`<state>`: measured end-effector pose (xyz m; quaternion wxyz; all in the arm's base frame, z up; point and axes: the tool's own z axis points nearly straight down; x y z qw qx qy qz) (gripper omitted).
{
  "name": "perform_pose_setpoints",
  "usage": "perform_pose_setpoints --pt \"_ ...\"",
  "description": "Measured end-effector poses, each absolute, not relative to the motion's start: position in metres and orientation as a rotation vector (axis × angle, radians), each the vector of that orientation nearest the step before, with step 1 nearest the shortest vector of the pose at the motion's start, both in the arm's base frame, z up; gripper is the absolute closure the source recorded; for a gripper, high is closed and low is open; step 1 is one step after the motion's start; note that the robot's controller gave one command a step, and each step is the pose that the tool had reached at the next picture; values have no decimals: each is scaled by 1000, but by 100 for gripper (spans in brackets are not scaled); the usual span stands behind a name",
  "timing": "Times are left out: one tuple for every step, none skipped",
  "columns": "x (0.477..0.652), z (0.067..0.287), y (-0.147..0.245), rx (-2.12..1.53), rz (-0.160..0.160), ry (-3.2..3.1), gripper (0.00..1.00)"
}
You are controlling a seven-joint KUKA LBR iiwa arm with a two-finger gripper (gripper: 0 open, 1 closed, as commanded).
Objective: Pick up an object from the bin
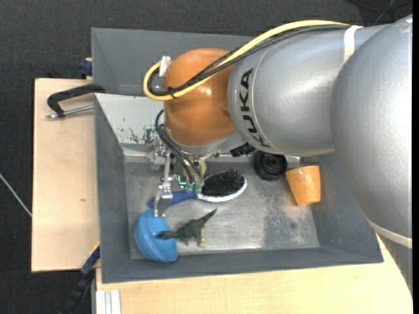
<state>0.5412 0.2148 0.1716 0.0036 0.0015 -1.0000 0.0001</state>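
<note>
Arm came first for you: its silver bulk reached in from the right of the frame, and its orange cover sat at upper centre. Below it lay the grey bin, which held a handful of loose things spread across its floor.

At the right of the floor an orange cup lay on its side. In the lower left corner you had a blue bowl, tipped against the wall. A green toy dinosaur stood just to its right and touched it, tail raised toward the centre. Near the middle lay an oval hairbrush, black bristles in a white rim. A black round thing sat between the brush and the cup, partly under the arm.

The brush had a short blue handle, left of centre and above the bowl. The claw hung directly over that handle, pointing down at it. You could not tell whether the claw was apart or together, nor whether it touched the handle.
</note>
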Motion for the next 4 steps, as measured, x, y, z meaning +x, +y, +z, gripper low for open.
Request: perform_pose_setpoints --pt "561 76 111 605 -2 -3084 0" --pt "562 76 112 606 -4 -3089 100" --pt "573 193 109 561 -2 -3105 100" --pt "556 285 98 1054 1 -2970 100"
